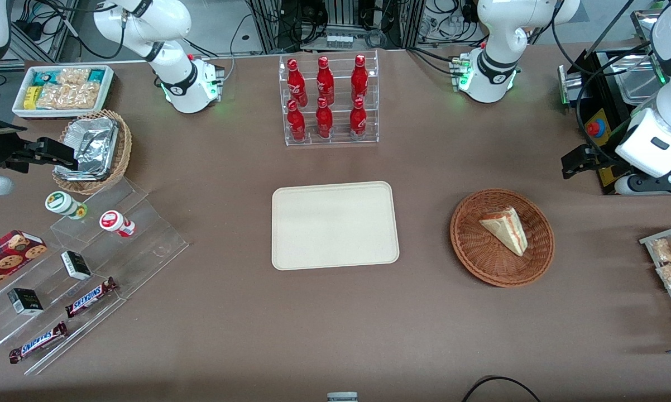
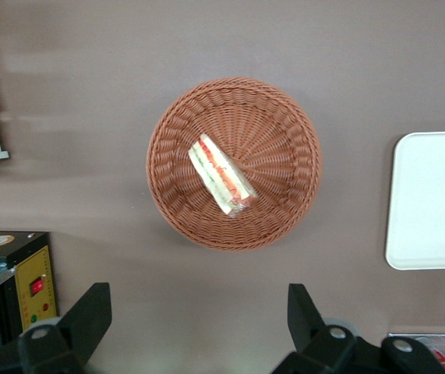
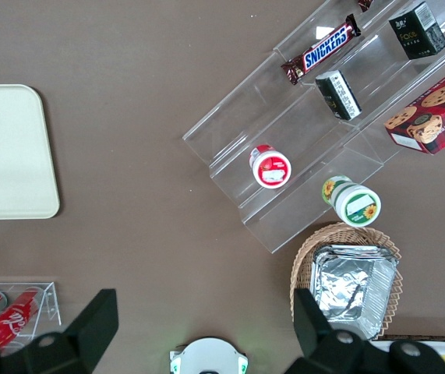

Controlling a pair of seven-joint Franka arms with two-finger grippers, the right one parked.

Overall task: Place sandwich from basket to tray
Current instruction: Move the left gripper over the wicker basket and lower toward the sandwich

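Sandwich [image 1: 506,228] lay inside the reddish-brown basket [image 1: 472,245], a pale wedge with its pink, orange and green filling edge showing in the left wrist view [image 2: 222,175]. That basket [image 2: 284,117] sat on the brown desk [image 1: 335,324] toward the working arm's end, well apart from the cream tray [image 1: 335,225], which lay bare near the middle of the desk. Farther from the front camera than the tray stood a clear rack of red bottles [image 1: 328,100].

Toward the parked arm's end, a clear stepped shelf [image 1: 145,245] carried two small lidded cups [image 1: 115,222], dark boxes and Snickers bars [image 1: 90,297]; near it a tan basket of foil trays [image 1: 92,148] and a white bin of snack packets [image 1: 65,89] were set. Cables and metal framing filled the room at the desk's edge farthest from the front camera.

The tool [image 2: 199,319] hung high above the desk, well clear of the basket. Its two dark fingers [image 2: 90,312] were spread wide with nothing between them, touching neither basket nor sandwich. In the front view the tool [image 1: 578,162] showed at the working arm's end, farther from the camera than the basket.
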